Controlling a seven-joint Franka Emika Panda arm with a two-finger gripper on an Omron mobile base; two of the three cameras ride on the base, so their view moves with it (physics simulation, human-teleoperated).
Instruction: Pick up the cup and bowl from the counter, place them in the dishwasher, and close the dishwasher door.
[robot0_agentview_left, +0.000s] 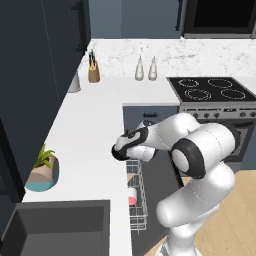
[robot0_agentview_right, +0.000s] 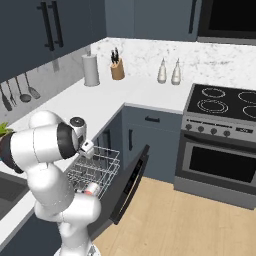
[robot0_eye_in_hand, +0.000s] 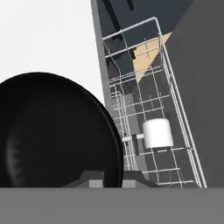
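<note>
Gripper (robot0_eye_in_hand: 106, 180) is clamped on the rim of the bowl (robot0_eye_in_hand: 52, 131) w/ the jaws pinched nearly together. In the hand view the black bowl sits right against the fingertips, big and close, over the white counter (robot0_eye_in_hand: 48, 35) by its edge. The cup (robot0_eye_in_hand: 157, 133) is already lying on its side in the dishwasher (robot0_agentview_right: 95, 167) rack, off to the side and below the gripper. Dishwasher door (robot0_agentview_right: 131, 182) hangs down, open.

even, bright rendered light with soft faint shadows; all views sharp, only a dull sheen inside the bowl (robot0_eye_in_hand: 52, 135)
</note>
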